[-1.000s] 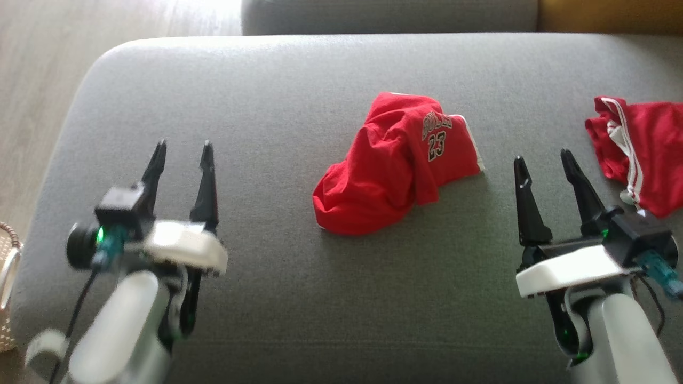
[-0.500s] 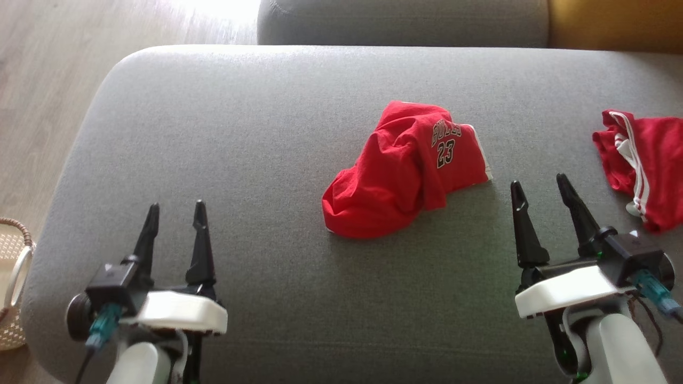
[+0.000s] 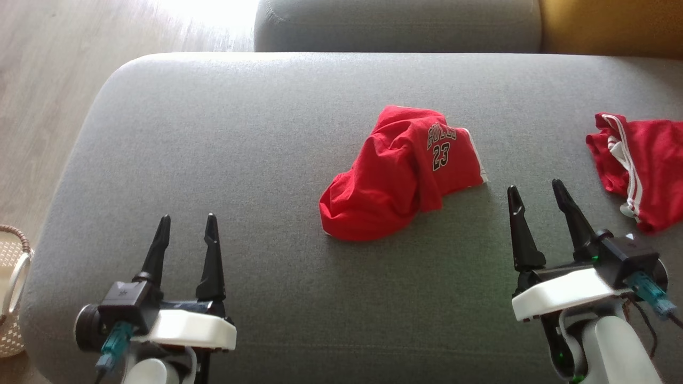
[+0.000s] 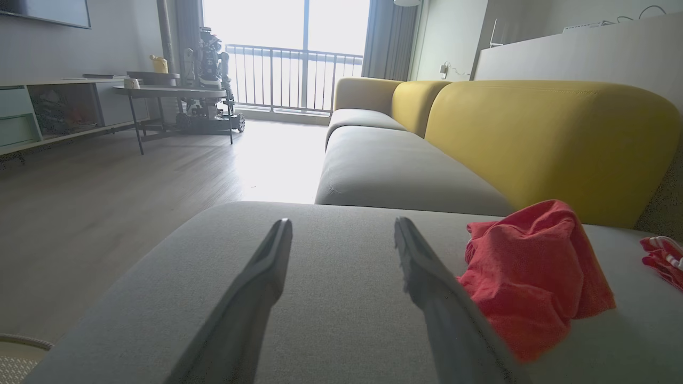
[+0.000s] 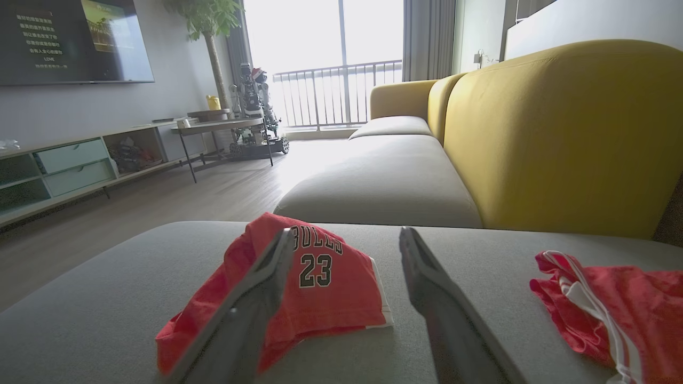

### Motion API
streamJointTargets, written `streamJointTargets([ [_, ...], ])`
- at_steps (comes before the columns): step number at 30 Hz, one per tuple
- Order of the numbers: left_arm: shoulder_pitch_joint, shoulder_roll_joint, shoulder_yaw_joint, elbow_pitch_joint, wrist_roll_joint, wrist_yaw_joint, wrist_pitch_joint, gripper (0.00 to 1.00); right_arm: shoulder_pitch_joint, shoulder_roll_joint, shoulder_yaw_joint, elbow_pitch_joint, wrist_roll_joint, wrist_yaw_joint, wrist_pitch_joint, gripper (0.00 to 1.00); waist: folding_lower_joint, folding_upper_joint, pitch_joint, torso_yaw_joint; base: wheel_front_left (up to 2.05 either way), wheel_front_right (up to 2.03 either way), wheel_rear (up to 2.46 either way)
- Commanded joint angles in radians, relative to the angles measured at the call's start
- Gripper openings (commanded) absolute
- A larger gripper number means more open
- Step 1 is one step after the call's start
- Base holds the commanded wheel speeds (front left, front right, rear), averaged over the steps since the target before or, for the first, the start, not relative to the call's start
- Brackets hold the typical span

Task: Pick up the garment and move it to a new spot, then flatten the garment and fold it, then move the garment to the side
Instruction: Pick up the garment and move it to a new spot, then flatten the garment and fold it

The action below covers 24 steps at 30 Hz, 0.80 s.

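At the first step: pick-up not yet begun. Red jersey (image 3: 405,176) heaped in a crumple just right of the grey cushion (image 3: 240,133) centre. Left end effector (image 3: 188,217) over the cushion's near-left part, right end effector (image 3: 534,184) over its near-right part, both spread wide and holding nothing. Next, likely: reach toward the cushion centre, pinch a raised fold, lift clear of the second red garment (image 3: 640,170) at the cushion's right edge.

You have two red garments, jersey (image 3: 400,176) and striped piece (image 3: 643,165), two grippers, left gripper (image 3: 188,217) and right gripper (image 3: 534,184), one grey cushion (image 3: 213,133), one basket (image 3: 12,277).
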<state>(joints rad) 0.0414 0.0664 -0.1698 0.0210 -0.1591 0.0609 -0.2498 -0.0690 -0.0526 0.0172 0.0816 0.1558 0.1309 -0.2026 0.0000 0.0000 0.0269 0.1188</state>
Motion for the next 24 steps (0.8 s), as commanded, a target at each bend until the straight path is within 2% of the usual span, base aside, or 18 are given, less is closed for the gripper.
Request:
streamJointTargets([
  [1, -0.036, -0.005, 0.044, -0.027, 0.014, -0.008, -0.012, 1.0, -0.02, 0.002, 0.026, -0.025, 0.006, 0.0, -0.008, 1.0, 0.0, 0.0, -0.001, -0.003, 0.0, 0.0, 0.0],
  [13, -0.045, -0.015, 0.05, -0.015, 0.02, -0.03, -0.012, 1.0, -0.031, 0.002, 0.026, -0.017, 0.008, 0.0, -0.012, 1.0, 0.0, 0.0, 0.014, -0.008, 0.0, 0.0, 0.0],
  [19, -0.05, -0.016, 0.036, -0.006, 0.003, -0.024, -0.012, 1.0, -0.036, 0.002, 0.027, -0.004, -0.002, 0.0, -0.004, 1.0, 0.0, 0.0, 0.031, 0.0, 0.0, 0.0, 0.0],
  [24, -0.07, -0.016, 0.013, 0.002, -0.01, -0.022, -0.012, 1.0, -0.071, 0.002, 0.07, 0.023, -0.023, 0.0, 0.01, 1.0, 0.0, 0.0, 0.066, 0.024, 0.0, 0.0, 0.0],
])
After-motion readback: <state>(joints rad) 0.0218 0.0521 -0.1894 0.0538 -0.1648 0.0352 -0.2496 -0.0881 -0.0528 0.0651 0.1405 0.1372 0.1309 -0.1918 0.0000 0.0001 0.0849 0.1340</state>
